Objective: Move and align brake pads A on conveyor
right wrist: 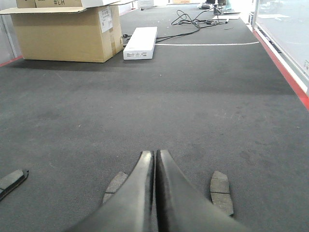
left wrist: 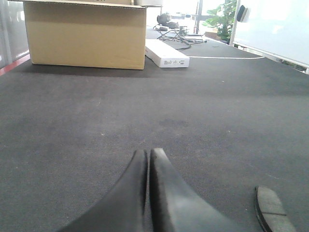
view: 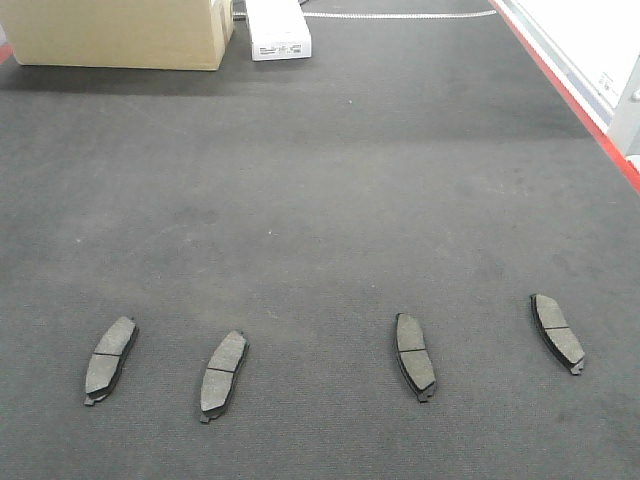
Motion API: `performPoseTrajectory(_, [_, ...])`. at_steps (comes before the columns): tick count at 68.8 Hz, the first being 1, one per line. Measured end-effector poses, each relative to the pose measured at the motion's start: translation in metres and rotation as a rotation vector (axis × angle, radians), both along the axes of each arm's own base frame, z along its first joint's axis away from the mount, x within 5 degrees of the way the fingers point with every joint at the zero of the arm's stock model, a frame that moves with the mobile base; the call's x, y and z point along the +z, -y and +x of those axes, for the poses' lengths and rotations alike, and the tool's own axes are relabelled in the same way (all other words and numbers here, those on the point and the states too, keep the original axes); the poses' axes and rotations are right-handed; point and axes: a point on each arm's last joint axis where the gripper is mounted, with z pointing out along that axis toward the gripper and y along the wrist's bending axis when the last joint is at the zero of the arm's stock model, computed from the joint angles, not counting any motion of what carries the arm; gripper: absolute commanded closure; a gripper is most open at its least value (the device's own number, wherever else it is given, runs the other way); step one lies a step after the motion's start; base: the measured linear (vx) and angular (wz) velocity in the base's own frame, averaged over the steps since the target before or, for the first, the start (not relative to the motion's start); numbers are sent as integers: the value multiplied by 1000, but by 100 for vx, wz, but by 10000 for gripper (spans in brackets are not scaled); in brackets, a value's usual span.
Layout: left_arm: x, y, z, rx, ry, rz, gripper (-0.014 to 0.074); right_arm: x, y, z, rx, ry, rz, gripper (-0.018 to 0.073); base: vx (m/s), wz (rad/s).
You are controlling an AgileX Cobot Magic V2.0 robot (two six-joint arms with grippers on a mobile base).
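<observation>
Brake pads A (view: 111, 359) on conveyor (view: 320, 180), one seemingly half hidden by right end effector (right wrist: 155, 153)

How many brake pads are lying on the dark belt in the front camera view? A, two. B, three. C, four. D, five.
C: the front view shows four brake pads in a loose row across the belt.

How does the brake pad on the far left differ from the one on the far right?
The leftmost pad leans with its top toward the right, while the rightmost pad leans with its top toward the left. The rightmost pad also lies a little farther up the conveyor than the leftmost. Both are flat, grey, slightly curved, with a thin cross groove, and both lie untouched on the belt.
</observation>
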Motion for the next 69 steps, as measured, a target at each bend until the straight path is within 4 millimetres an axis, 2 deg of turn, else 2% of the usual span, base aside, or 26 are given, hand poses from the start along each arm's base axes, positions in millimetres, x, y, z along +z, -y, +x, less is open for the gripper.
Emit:
performPoseTrajectory(29, [0, 0, 0, 0, 0, -1, 602, 1, 1, 0, -6, 8, -12, 569, 0, 0])
performPoseTrajectory(41, [0, 0, 0, 0, 0, -1, 602, -6, 7, 7, -128, 49, -93, 569, 0, 0])
performPoseTrajectory(47, [0, 0, 0, 0, 0, -1, 602, -22, 9, 15, -177, 44, -104, 569, 0, 0])
performPoseTrajectory(62, [0, 0, 0, 0, 1, -1, 602, -81, 10, 33, -186, 25, -99, 569, 0, 0])
performPoseTrajectory(69, [0, 0, 0, 0, 1, -1, 602, -102, 10, 37, -194, 11, -64, 569, 0, 0])
